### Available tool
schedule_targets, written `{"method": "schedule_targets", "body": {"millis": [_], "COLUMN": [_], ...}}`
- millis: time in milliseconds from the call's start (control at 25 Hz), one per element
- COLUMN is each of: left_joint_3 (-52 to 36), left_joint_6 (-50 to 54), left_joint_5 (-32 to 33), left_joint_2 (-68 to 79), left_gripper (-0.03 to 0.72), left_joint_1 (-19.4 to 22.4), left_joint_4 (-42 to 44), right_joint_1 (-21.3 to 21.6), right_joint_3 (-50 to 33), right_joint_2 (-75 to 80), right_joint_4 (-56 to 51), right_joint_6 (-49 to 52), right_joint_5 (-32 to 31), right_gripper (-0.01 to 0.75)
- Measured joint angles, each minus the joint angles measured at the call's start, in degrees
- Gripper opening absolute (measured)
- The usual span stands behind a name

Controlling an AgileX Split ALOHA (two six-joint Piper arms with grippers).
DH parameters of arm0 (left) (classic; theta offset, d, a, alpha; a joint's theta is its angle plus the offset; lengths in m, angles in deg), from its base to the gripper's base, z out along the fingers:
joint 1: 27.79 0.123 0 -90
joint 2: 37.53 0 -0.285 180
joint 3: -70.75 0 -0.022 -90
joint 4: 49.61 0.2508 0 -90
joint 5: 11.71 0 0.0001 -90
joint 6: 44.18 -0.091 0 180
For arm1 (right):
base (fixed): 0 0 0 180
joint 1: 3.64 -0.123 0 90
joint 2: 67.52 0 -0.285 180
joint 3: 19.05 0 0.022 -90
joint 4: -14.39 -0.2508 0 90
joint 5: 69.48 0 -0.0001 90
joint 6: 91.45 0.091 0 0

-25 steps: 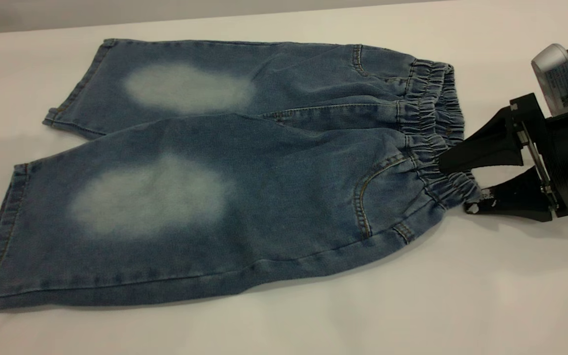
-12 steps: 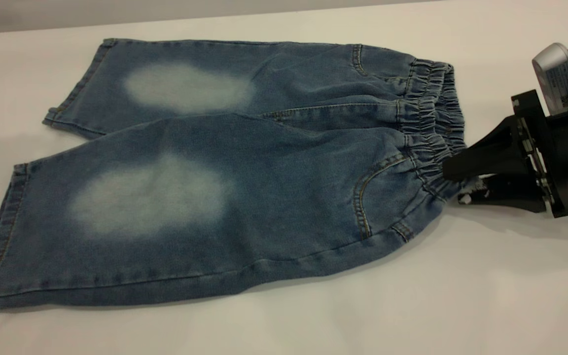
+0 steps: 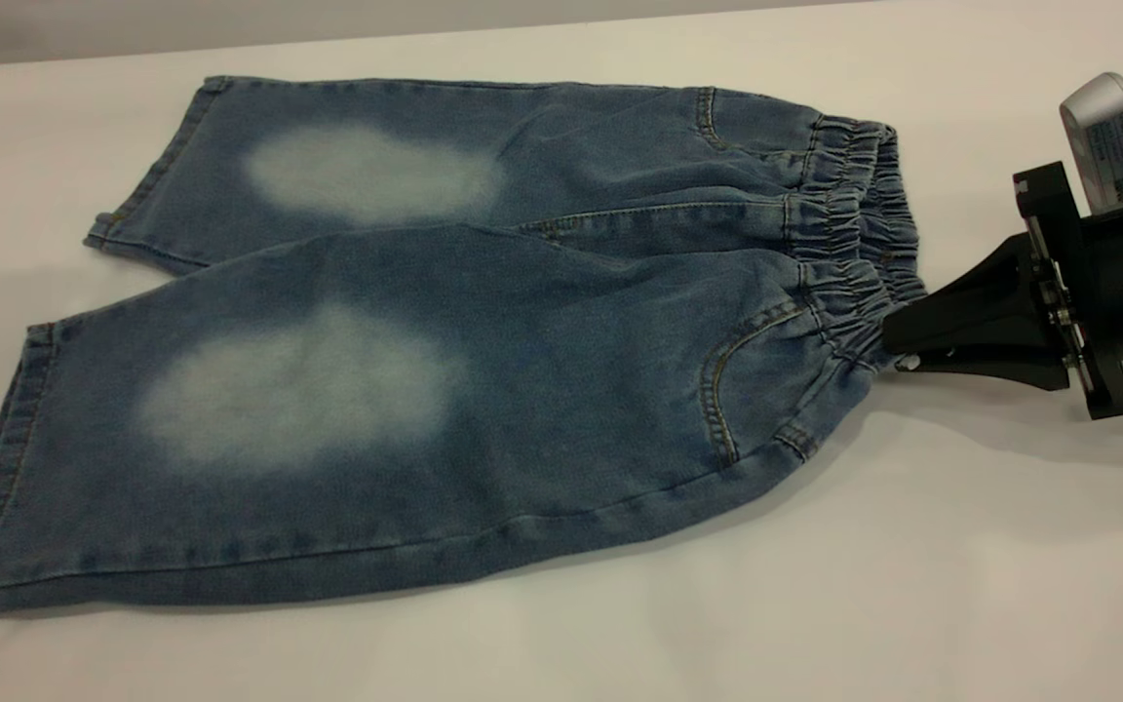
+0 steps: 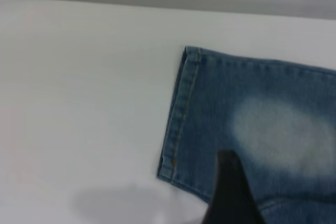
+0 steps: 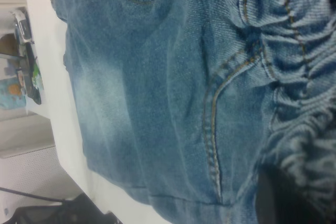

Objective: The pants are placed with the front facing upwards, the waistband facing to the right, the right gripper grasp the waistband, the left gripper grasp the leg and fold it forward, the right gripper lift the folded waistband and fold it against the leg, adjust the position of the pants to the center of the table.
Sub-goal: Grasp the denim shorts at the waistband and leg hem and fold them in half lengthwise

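A: Where are the pants (image 3: 445, 341)?

B: Spread flat on the white table (image 3: 912, 585), front up, both legs fanned away from the waistband (image 3: 854, 268). The ruffled waistband is the edge nearest the right gripper (image 3: 898, 346).

A: And that gripper?

B: Its two black wedge fingers are pressed together on the near end of the waistband, with the gathered denim pinched between them. That corner is pulled to a point and the fabric just beside it looks slightly raised off the table.

A: The left gripper (image 4: 231, 192)?

B: Only one dark finger shows in the left wrist view, over the far leg near its stitched hem (image 4: 178, 114). Whether it is open or closed, I cannot tell. It does not show in the exterior view.

A: Room around the pants?

B: Bare table lies on the near side of the pants, below the near leg's long edge, and beyond the hems away from the waistband. The far leg's edge runs close to the table's back edge.
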Motion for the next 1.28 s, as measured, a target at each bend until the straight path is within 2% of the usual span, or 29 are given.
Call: {"method": "schedule_targets", "body": {"millis": [120,400,560,880,1040,1280], "left_joint_3": [0.0,-0.8,-3.9,-10.1,-13.0,-18.1], "left_joint_6": [-0.1,-0.1,-0.1,-0.1,-0.1,-0.1], "left_joint_5": [1.2,13.3,18.7,21.5,23.8,20.2], "left_joint_2": [0.0,1.4,1.7,1.7,1.7,1.7], "left_gripper": [0.414,0.414,0.414,0.414,0.414,0.414], "left_joint_1": [0.0,-0.2,-2.0,-6.8,-7.2,-7.4], "left_joint_4": [0.0,-4.9,-4.6,-2.6,1.9,5.5], "right_joint_1": [0.0,0.0,0.1,0.1,0.1,0.1], "right_joint_3": [0.0,1.7,1.7,1.7,1.7,1.7], "right_joint_2": [0.0,-1.0,-3.6,-8.0,-8.0,-8.0], "right_joint_4": [0.0,1.6,2.4,4.9,4.9,4.9], "right_joint_6": [0.0,0.9,1.0,2.6,2.6,2.1], "right_joint_5": [-0.1,-0.3,-0.2,3.5,3.6,3.7], "right_gripper": [0.029,0.029,0.029,0.029,0.029,0.029]}}
